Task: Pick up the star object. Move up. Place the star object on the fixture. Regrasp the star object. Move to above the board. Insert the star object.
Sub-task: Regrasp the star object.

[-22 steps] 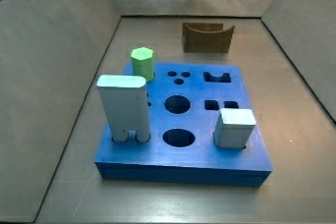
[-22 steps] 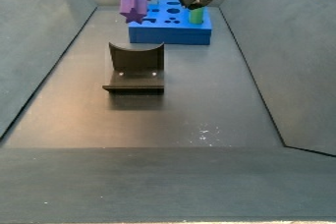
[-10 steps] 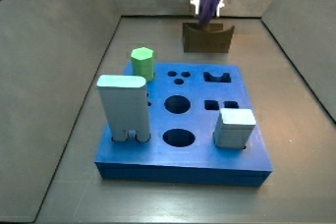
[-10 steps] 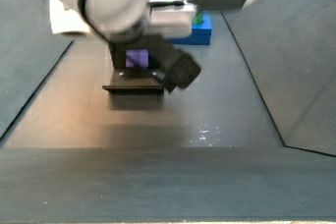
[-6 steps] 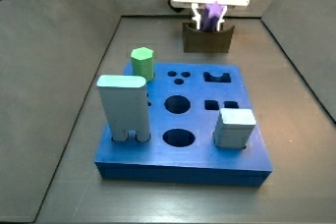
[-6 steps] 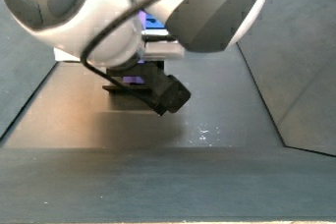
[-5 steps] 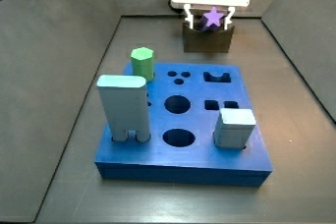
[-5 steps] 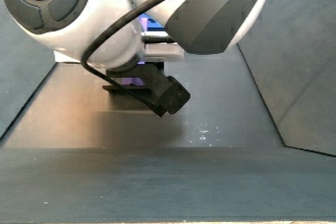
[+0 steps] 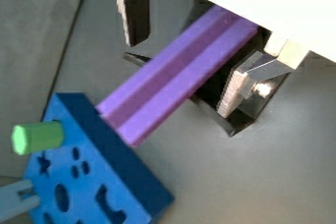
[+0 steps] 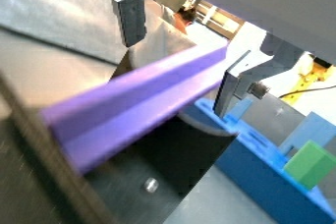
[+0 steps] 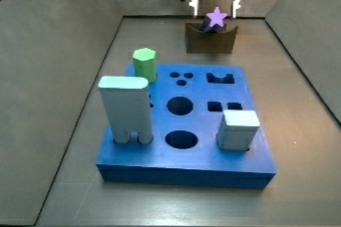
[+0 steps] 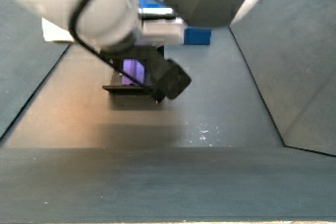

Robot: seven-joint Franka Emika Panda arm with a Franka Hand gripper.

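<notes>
Here the large blue slab board (image 11: 186, 121) with shaped holes carries a green hexagonal peg (image 11: 144, 64) in one hole. Behind it, the small dark fixture (image 11: 210, 40) cradles the slim purple star object (image 11: 214, 17) in its notch. The gripper (image 9: 197, 46) straddles it, fingers (image 9: 136, 14) released, apart.

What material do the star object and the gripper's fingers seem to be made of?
The star object, lying between the open gripper above the fixture, looks like matte lilac plastic with even colour and no shine. The fingers look like bare metal: silver, reflective plates.

Claw (image 9: 197, 56): flat silver finger plates, dark pads; white housing, seemingly.
</notes>
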